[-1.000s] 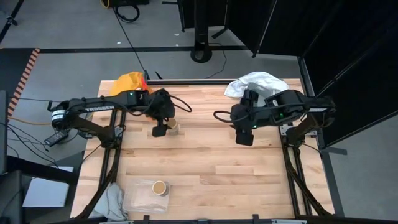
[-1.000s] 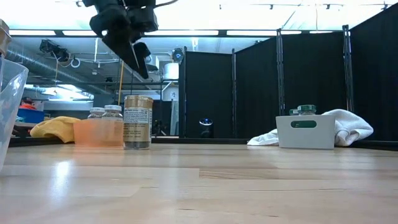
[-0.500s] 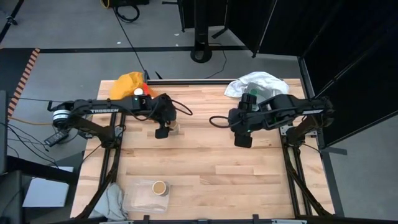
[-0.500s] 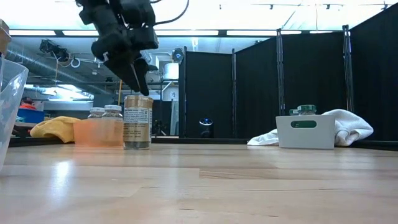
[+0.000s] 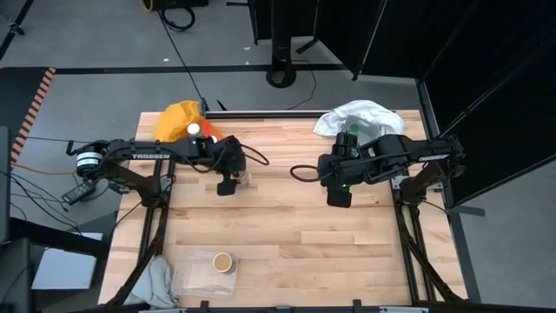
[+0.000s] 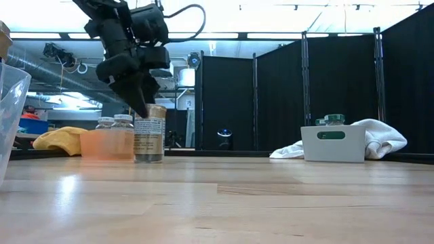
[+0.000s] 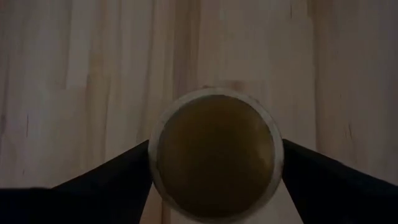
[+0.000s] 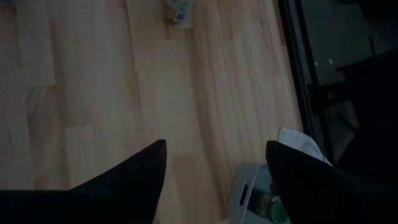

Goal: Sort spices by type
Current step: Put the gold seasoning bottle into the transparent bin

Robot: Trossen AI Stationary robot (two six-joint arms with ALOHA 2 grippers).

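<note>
There are six small glass jars. Two have tan lids: one (image 5: pixel 246 179) stands free on the wooden table (image 5: pixel 287 226), and one (image 5: pixel 223 261) is at the table's near-left corner. Two have white lids (image 6: pixel 104 123) (image 6: pixel 123 122) and two have green lids (image 6: pixel 333 119) (image 6: pixel 320 122). There are three trays: clear plastic (image 5: pixel 195 276), orange (image 6: pixel 102 146) and white (image 6: pixel 332 146). There are two dark robot arms (image 5: pixel 156 149) (image 5: pixel 408 146).

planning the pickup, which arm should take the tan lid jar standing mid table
Left. Its gripper is down over the jar, a finger on each side. The right gripper is open over bare table, well apart.
</note>
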